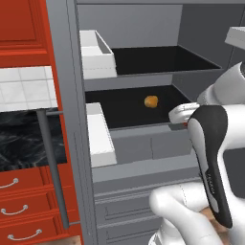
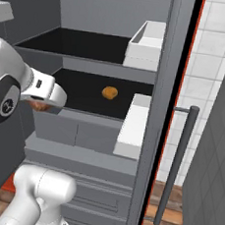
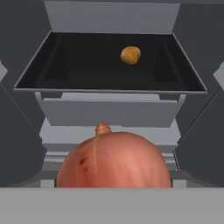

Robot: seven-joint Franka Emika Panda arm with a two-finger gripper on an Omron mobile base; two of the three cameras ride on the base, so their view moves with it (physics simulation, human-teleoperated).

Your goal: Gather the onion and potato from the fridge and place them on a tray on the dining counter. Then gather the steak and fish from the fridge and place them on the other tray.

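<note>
1. While the fridge [image 1: 143, 143] stands with both doors open, the end effector [image 2: 41, 105] sits at the front of its black shelf [image 3: 78, 65], clasped wide around the onion [image 3: 113, 159].
2. In the hand view the onion is large and close, its stem tip pointing up.
3. The potato [image 3: 130, 55] lies ahead of the end effector, farther back on the shelf and well apart from the onion.
4. White door bins [image 1: 98, 55] flank the shelves on either side of the end effector.
</note>
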